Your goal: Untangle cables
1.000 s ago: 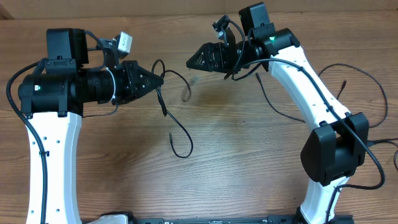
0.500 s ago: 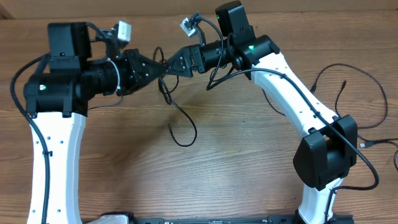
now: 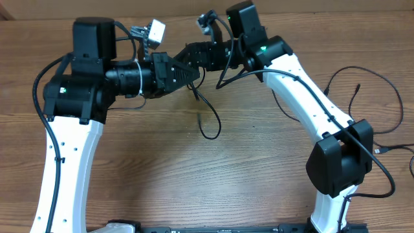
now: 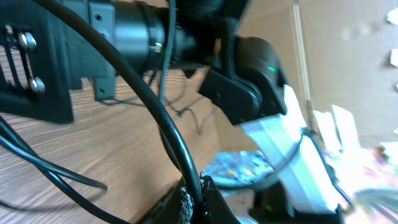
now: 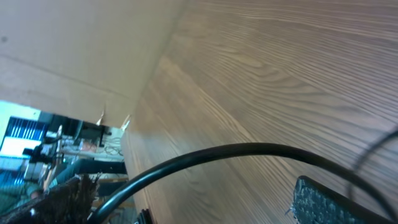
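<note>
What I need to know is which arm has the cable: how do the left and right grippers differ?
The left gripper is shut on the cable. The right gripper is open, and the cable passes between its fingers unclamped. In the overhead view the left gripper points toward the right and the right gripper points toward the left, so they are nose to nose. Both meet at the same cable.

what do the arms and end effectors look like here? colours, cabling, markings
Left arm and right arm: white links, chunky black joint housings. Each has a green light: left light, right light. Black harness cables run along the links. Left end effector and right end effector: black tapered wedges. Pale camera module at the left wrist. No readable markings.
</note>
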